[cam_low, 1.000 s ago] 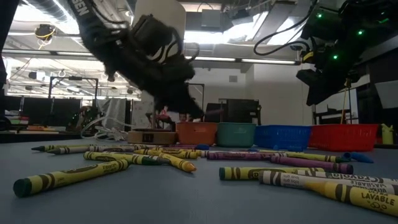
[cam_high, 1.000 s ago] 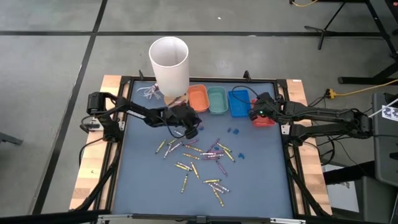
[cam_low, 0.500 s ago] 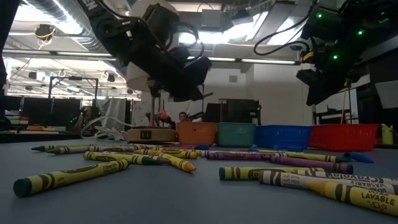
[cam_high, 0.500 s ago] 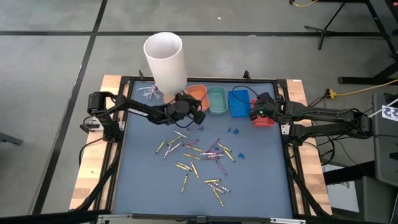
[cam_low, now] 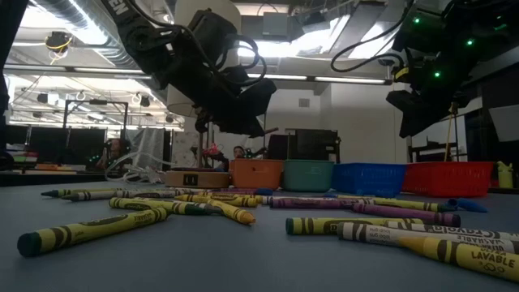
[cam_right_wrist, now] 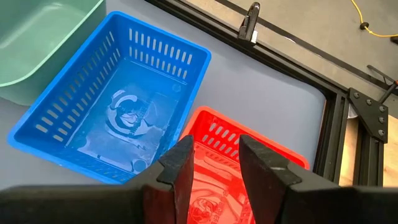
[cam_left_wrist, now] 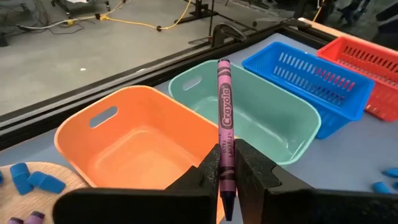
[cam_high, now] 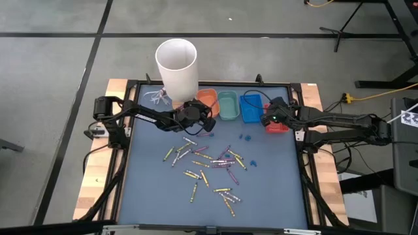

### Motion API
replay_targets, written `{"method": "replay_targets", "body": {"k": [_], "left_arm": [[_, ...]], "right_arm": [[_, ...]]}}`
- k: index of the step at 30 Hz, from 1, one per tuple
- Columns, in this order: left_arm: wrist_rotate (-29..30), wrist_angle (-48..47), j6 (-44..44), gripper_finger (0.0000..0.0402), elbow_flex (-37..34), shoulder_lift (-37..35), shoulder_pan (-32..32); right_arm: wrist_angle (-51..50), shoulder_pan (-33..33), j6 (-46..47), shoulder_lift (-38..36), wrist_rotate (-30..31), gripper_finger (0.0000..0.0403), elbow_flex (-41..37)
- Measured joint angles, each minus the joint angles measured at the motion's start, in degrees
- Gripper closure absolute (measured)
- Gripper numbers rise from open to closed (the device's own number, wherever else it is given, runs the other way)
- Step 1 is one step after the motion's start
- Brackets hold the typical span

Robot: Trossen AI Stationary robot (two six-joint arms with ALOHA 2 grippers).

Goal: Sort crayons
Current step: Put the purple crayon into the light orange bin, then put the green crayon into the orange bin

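purple crayon (cam_left_wrist: 224,134) pinched upright in left hand (cam_left_wrist: 227,171), beside orange tray (cam_left_wrist: 140,140)

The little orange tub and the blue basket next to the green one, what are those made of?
Both look like plastic. The orange tub has smooth, matte, solid walls with a moulded slot handle. The blue basket is glossier, its sides cut into thin moulded ribs with open slots, seen also in the right wrist view.

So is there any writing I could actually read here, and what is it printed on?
"Crayola": on the purple crayon pinched in the left gripper.
"LAVABLE": on the nearest yellow crayon in the low view.
Smaller print on the other crayons is too blurred to read.
No writing shows on the trays.
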State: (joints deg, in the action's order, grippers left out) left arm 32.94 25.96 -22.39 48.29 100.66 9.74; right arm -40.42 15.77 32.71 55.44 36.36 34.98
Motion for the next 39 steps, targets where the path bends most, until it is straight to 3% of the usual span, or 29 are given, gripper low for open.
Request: {"method": "replay_targets", "body": {"k": [22, 28, 35, 39], "left_arm": [[-0.35, -1.33, 0.00, 0.0379, 0.00, 0.00, 0.00], [2.99, -1.57, 0.00, 0.0344, 0.00, 0.00, 0.11], [2.20, -1.62, -0.04, 0.0301, 0.00, 0.00, 0.48], [0.19, -1.60, -0.04, 0.0292, 0.00, 0.00, 0.37]], "right_arm": [[0.02, 0.00, 0.01, 0.00, 0.00, 0.0276, 0.00], [0.02, 0.00, 0.00, 0.00, 0.00, 0.0276, 0.00], [0.00, 0.01, 0.01, 0.00, -0.16, 0.0276, 0.00], [0.04, 0.00, 0.02, 0.00, -3.66, 0.0276, 0.00]]}}
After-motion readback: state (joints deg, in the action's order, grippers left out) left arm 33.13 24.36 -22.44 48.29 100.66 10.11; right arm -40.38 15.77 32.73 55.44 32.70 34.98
